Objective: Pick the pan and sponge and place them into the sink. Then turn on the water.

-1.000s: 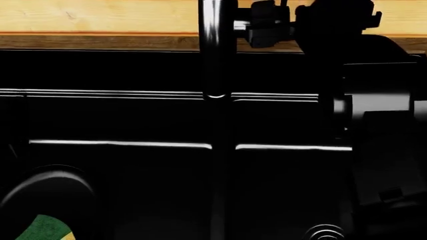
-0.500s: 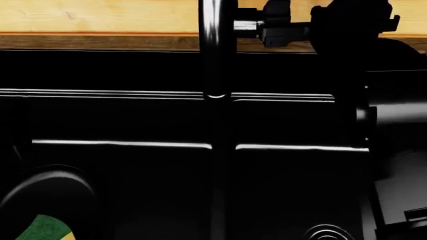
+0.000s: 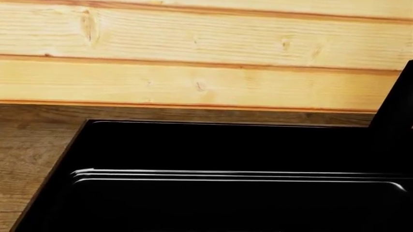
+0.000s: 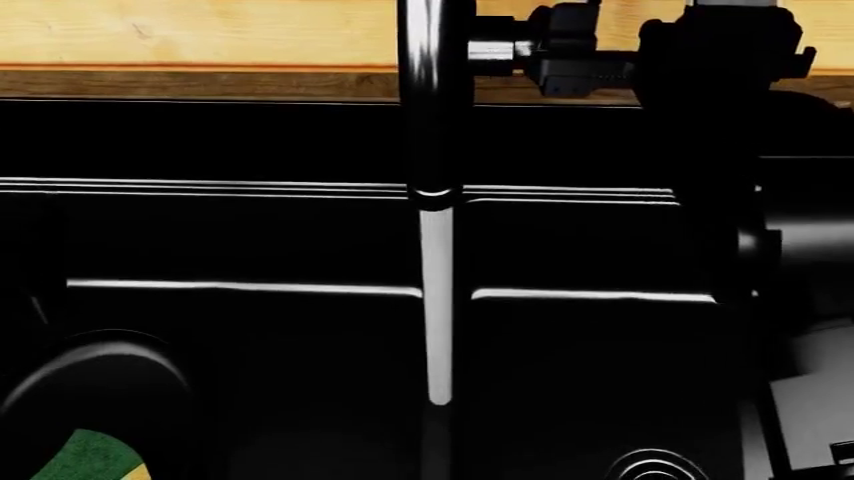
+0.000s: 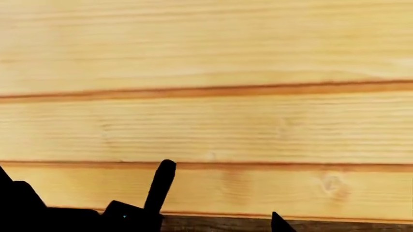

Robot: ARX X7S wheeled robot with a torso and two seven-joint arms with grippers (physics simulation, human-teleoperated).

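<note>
The black double-basin sink (image 4: 240,187) fills the head view, and its left rear corner shows in the left wrist view (image 3: 193,145). A narrow white stream of water (image 4: 437,300) falls from the faucet (image 4: 434,90) over the centre divider. The pan (image 4: 94,385) lies in the left basin with the green and yellow sponge (image 4: 87,455) in it. My right gripper (image 4: 554,45) is up beside the faucet's side handle (image 4: 491,50). In the right wrist view its fingertips (image 5: 277,223) stand apart with mostly the plank wall between them. My left gripper's fingers cannot be made out against the black sink.
A pale wooden plank wall (image 4: 200,30) rises behind a brown wooden counter strip (image 4: 200,84). The right basin's ringed drain (image 4: 654,467) shows at the lower edge. My right arm (image 4: 787,250) hangs over the right basin.
A white stream of water has appeared under the spout. My right gripper has shifted to the right at the faucet handle.
</note>
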